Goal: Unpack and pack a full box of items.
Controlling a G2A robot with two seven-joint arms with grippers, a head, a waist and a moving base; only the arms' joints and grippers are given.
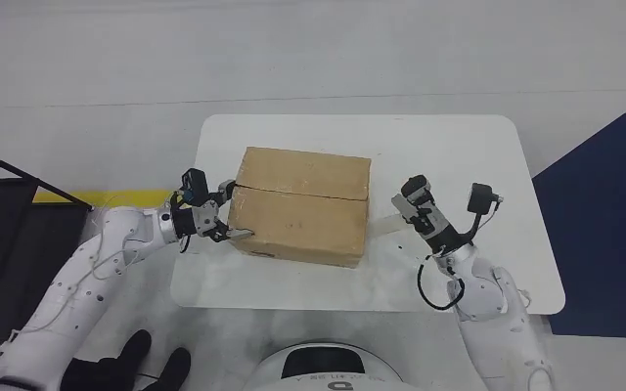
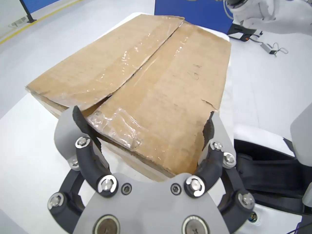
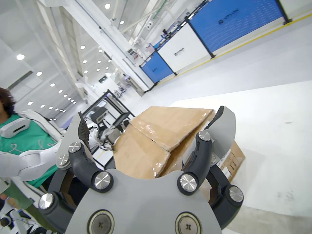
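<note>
A brown cardboard box (image 1: 301,205) stands in the middle of the white table (image 1: 450,147), its two top flaps lying shut with a seam and old clear tape along it. My left gripper (image 1: 229,211) is open at the box's left end, one finger at the seam and the other by the near corner. In the left wrist view the box (image 2: 146,74) lies just beyond that open gripper (image 2: 143,120). My right gripper (image 1: 403,209) is open just off the box's right end, apart from it. The right wrist view has the box (image 3: 156,135) between its open fingers (image 3: 82,127).
Bare table surface lies to the right of the box and along its far side. A black frame (image 1: 29,210) stands off the table's left edge. A dark blue panel (image 1: 587,225) stands beyond the table's right edge.
</note>
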